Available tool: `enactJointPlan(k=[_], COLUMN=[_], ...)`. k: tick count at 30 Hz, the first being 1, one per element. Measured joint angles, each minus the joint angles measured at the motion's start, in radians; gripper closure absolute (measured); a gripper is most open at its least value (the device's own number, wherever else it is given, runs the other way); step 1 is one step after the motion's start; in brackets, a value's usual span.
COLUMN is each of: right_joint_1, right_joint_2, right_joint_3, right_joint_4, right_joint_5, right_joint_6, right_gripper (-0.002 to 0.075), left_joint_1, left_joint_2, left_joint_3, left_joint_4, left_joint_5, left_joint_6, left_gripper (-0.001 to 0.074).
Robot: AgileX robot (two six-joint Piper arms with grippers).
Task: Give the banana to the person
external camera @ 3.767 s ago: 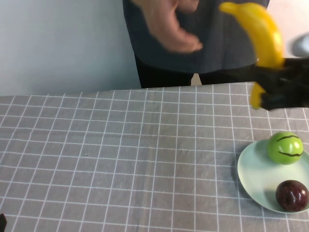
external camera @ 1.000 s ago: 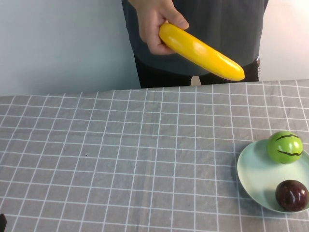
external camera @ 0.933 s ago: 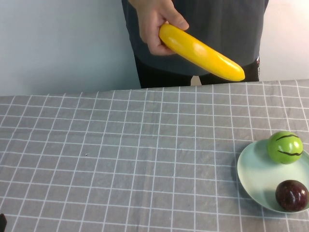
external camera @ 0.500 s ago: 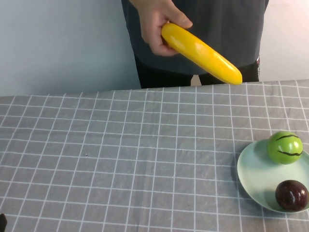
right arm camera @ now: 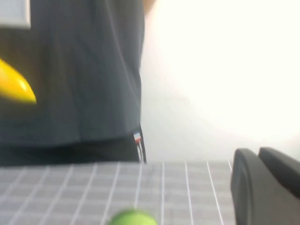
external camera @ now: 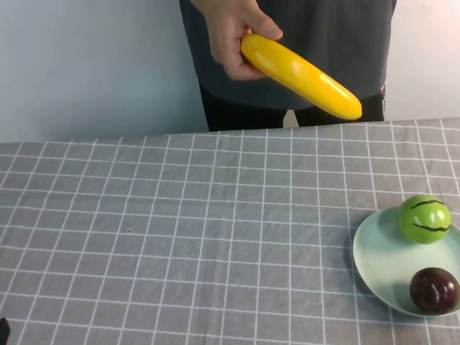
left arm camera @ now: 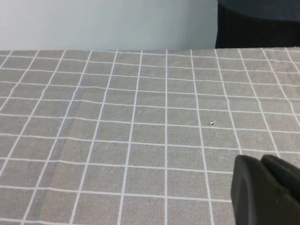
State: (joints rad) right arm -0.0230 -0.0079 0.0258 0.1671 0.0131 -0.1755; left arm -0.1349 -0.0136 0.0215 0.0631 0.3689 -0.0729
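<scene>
Since the earlier frames, your right gripper [right arm camera: 265, 187] has released the banana [external camera: 300, 75], now in the person's hand [external camera: 233, 32] at upper centre; handover looks complete. Left gripper [left arm camera: 267, 190] hovers over the tablecloth [external camera: 180, 237]; both grippers are closed.

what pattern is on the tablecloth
The tablecloth is grey with a white grid of squares, clearest in the high view.

One banana [external camera: 300, 75], one person [external camera: 323, 50], one plate [external camera: 377, 266], two round fruits: green [external camera: 425, 219], purple [external camera: 434, 290]
</scene>
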Motion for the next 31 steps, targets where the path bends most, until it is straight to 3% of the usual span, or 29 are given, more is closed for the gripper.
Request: enactJointPlan(k=[12,31], right_joint_1=[-0.038,-0.038], right_joint_2=[0.000,0.000], right_joint_3=[0.002,0.002], right_joint_4=[-0.240,-0.261], right_joint_5=[0.356,0.367], right_joint_6=[0.269,0.294], right_gripper=[0.0735,0.0735], left_joint_1=[0.000,0.000], left_joint_2=[0.000,0.000], left_joint_3=[0.000,0.000], left_joint_4=[0.000,0.000], left_joint_5=[0.000,0.000], left_joint_6=[0.000,0.000], left_gripper=[0.0740,0.0740])
